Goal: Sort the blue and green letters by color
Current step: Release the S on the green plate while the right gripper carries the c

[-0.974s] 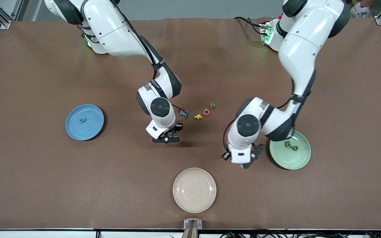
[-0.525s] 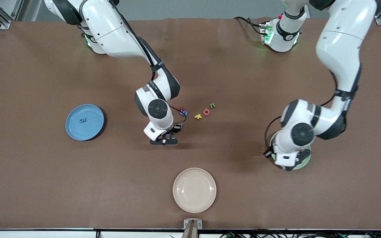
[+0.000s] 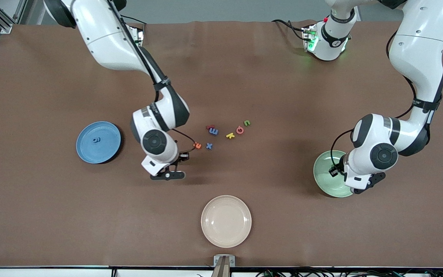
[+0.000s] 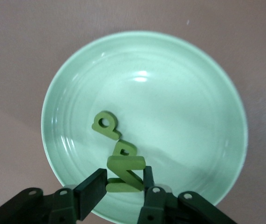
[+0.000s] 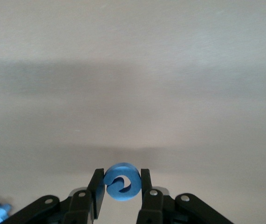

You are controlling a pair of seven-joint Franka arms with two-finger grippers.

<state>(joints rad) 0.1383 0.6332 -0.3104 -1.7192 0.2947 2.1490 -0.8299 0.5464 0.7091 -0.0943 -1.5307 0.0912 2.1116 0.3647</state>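
My left gripper [image 4: 123,178] is shut on a green letter N [image 4: 126,173] and hangs over the pale green plate [image 4: 207,93]. Green letters P [image 4: 105,125] and B [image 4: 125,150] lie in that plate. My right gripper [image 5: 121,183] is shut on a round blue letter, over bare table between the blue plate [image 3: 108,152] and the letter cluster. A blue G [image 3: 96,140] lies in the blue plate. On the table lie a blue X [image 3: 209,146], a blue E [image 3: 214,131] and a green U [image 3: 247,123].
Orange [image 3: 197,145], dark red [image 3: 209,127], yellow [image 3: 230,135] and pink [image 3: 240,129] letters lie among the cluster at mid-table. A beige plate [image 3: 226,221] stands nearer the front camera. The left arm covers part of the green plate [image 3: 323,165].
The right gripper carried the blue letter away from the cluster toward the blue plate, uncovering the X and the orange letter. The left gripper swung with the green letter to over the green plate.
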